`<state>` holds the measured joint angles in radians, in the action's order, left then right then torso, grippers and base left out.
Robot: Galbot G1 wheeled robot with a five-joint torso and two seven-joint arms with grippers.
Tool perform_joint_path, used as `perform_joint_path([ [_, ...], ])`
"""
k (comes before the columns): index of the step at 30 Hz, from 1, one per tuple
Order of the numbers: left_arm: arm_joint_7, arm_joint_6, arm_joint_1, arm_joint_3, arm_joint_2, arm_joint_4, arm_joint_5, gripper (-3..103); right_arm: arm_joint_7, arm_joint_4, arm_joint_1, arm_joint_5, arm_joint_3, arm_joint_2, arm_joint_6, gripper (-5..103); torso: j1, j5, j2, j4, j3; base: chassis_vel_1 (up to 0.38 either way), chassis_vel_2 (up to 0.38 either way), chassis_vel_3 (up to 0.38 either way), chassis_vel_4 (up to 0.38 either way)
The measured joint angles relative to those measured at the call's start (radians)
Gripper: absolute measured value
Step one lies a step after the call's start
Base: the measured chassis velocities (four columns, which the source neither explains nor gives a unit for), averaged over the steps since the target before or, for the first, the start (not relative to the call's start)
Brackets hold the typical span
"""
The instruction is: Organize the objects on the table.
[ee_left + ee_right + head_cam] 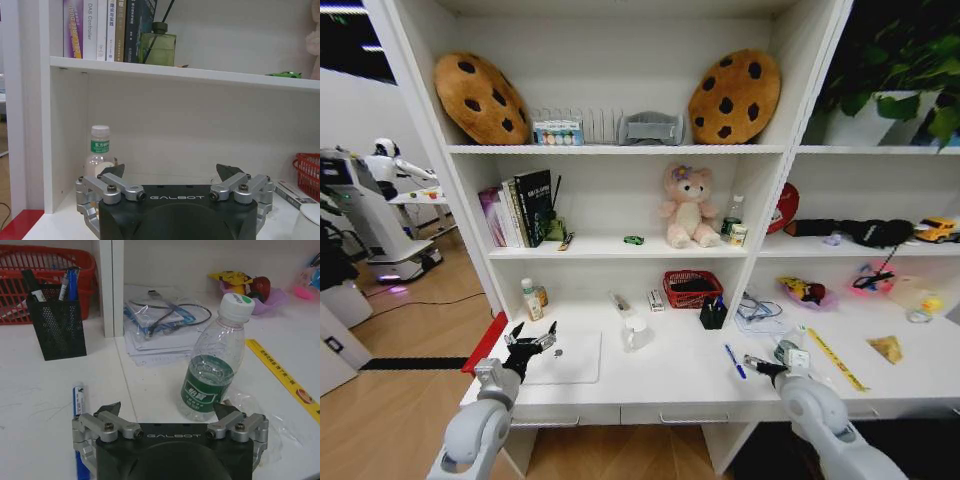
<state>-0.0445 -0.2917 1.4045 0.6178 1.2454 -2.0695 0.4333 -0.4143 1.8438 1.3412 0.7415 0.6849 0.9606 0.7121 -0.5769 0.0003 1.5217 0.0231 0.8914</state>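
Left gripper [533,343]: fingers apart, empty, over the white table's [670,385] left end at the silver laptop [563,358].
Right gripper [167,409]: fingers apart, holding nothing, just in front of the clear green-labelled bottle [216,360].
Bottle: upright on the table, white cap on.
Blue pen [78,400]: lying flat beside the right gripper, near the black mesh pen holder [55,325].

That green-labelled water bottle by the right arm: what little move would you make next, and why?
Probably ease the right end effector forward around the bottle. Its fingers are spread open, and the bottle stands upright just ahead, a little off to one side, ungripped. The blue pen lies beside it. The left end effector hovers open over the laptop.
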Motion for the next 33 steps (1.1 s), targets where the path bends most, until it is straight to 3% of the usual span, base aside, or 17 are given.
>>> perform_joint_path([
  [1, 0.000, 0.000, 0.000, 0.000, 0.000, 0.000, 0.000, 100, 0.000, 0.000, 0.000, 0.000, 0.000, 0.000, 0.000, 100, 0.000, 0.0000, 0.000, 0.0000, 0.000, 0.000, 0.000, 0.000, 0.000],
  [4, 0.000, 0.000, 0.000, 0.000, 0.000, 0.000, 0.000, 100, 0.168, -0.071, -0.038, -0.063, 0.009, -0.016, -0.083, 100, 0.000, -0.0001, 0.000, 0.0001, 0.000, 0.000, 0.000, 0.000, 0.000],
  [9, 0.000, 0.000, 0.000, 0.000, 0.000, 0.000, 0.000, 100, 0.227, -0.109, -0.112, -0.058, -0.052, -0.019, -0.145, 100, 0.000, -0.0001, 0.000, -0.0002, 0.000, 0.000, 0.000, 0.000, 0.000],
  [14, 0.000, 0.000, 0.000, 0.000, 0.000, 0.000, 0.000, 100, 0.217, -0.132, -0.174, -0.023, -0.109, -0.008, -0.151, 100, 0.000, -0.0001, 0.000, -0.0003, 0.000, 0.000, 0.000, 0.000, 0.000],
  [18, 0.000, 0.000, 0.000, 0.000, 0.000, 0.000, 0.000, 100, 0.127, -0.135, -0.218, 0.127, -0.149, 0.009, -0.094, 100, 0.000, -0.0002, 0.000, -0.0003, 0.000, 0.000, 0.000, 0.000, 0.000],
  [21, 0.000, 0.000, 0.000, 0.000, 0.000, 0.000, 0.000, 100, 0.107, -0.135, -0.226, 0.177, -0.155, 0.012, -0.064, 100, 0.000, -0.0004, 0.000, -0.0002, 0.000, 0.000, 0.000, 0.000, 0.000],
  [27, 0.000, 0.000, 0.000, 0.000, 0.000, 0.000, 0.000, 100, 0.134, -0.170, -0.236, 0.195, -0.145, 0.005, 0.006, 100, 0.000, -0.0001, 0.000, -0.0001, 0.000, 0.000, 0.000, 0.000, 0.000],
  [33, 0.000, 0.000, 0.000, 0.000, 0.000, 0.000, 0.000, 100, 0.147, -0.181, -0.238, 0.199, -0.138, -0.002, 0.018, 100, 0.000, -0.0003, 0.000, -0.0001, 0.000, 0.000, 0.000, 0.000, 0.000],
])
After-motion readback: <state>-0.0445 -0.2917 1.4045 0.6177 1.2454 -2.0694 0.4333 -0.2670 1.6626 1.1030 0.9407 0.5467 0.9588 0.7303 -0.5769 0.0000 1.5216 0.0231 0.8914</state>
